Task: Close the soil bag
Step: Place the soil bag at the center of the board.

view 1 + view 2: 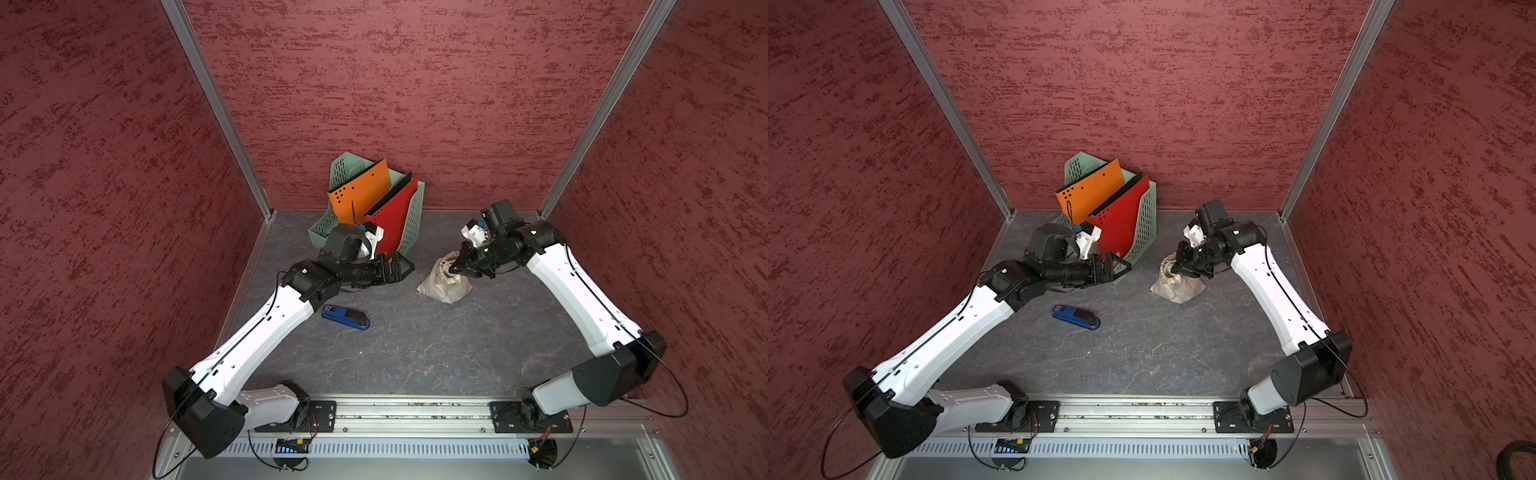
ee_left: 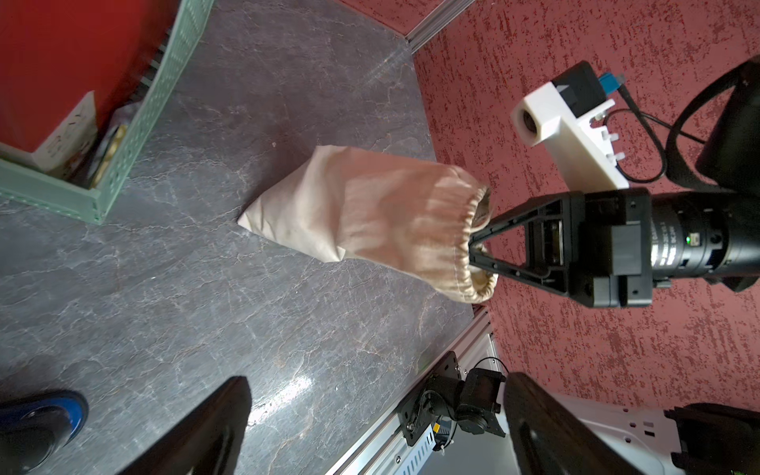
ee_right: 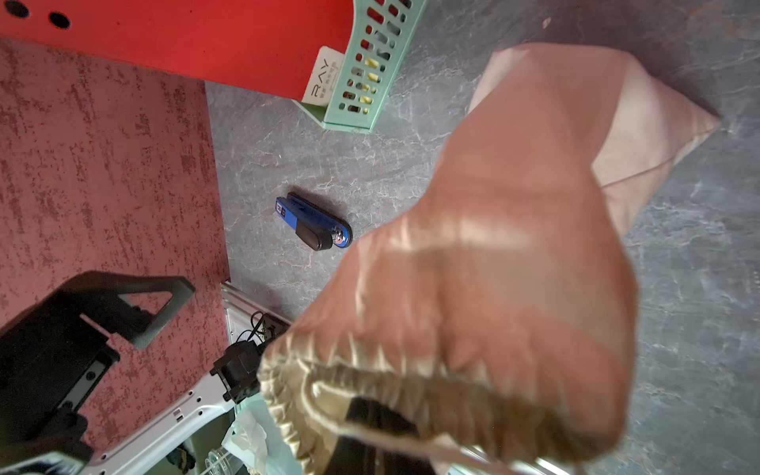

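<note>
Soil bag [image 2: 370,214]: soft cream cloth, matt, creased, gathered into fine pleats at the hem.
Tabletop [image 1: 415,353]: dark grey stone-look sheet, veined and smooth; a dull sheen is shown where light falls.
Walls [image 1: 415,83]: dark red covering, coarsely mottled, matt.
File rack [image 1: 410,222]: pale green plastic, perforated, matt.
Orange folder [image 1: 361,191], red folder [image 1: 392,228]: smooth, stiff, satin sheet; board or plastic cannot be told.
Stapler [image 1: 345,318]: blue and black plastic, glossy.
Arm shells [image 1: 257,336]: smooth white plastic, faintly glossy.
Right gripper [image 2: 473,244]: matt black plastic.
Base rail [image 1: 415,411]: bare brushed metal.
</note>
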Robot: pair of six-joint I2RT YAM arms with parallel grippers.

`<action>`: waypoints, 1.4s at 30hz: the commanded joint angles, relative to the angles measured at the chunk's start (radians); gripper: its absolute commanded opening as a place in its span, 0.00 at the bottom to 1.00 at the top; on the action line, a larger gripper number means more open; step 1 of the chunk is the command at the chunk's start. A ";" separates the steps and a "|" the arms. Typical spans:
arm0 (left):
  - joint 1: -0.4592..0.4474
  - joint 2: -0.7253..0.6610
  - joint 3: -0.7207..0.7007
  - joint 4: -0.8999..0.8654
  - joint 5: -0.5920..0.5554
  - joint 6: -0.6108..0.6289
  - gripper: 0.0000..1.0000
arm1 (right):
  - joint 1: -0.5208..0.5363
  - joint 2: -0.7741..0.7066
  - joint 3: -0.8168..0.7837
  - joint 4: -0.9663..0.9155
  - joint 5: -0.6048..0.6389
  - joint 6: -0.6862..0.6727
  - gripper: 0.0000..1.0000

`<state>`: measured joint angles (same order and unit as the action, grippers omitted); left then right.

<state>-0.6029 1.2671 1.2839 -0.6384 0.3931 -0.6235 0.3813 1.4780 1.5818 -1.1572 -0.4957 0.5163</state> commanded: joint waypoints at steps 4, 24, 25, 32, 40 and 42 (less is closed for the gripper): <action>-0.048 0.137 0.172 -0.009 0.015 0.055 1.00 | 0.005 -0.117 -0.075 0.096 -0.007 0.010 0.00; -0.124 0.519 0.614 -0.208 0.145 0.212 1.00 | 0.002 -0.285 -0.193 0.040 0.179 0.103 0.00; -0.127 0.535 0.635 -0.216 0.159 0.218 1.00 | 0.002 -0.283 -0.193 0.044 0.177 0.107 0.00; -0.141 0.635 0.747 -0.300 0.201 0.262 0.89 | 0.002 -0.259 -0.167 0.037 0.179 0.098 0.00; -0.139 0.679 0.777 -0.331 0.219 0.274 0.81 | -0.002 -0.252 -0.155 0.035 0.180 0.087 0.00; -0.140 0.693 0.798 -0.342 0.216 0.273 0.80 | -0.003 -0.249 -0.155 0.037 0.177 0.085 0.00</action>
<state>-0.7414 1.9396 2.0327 -0.9615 0.5949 -0.3698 0.3809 1.2270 1.3960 -1.1221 -0.3279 0.6128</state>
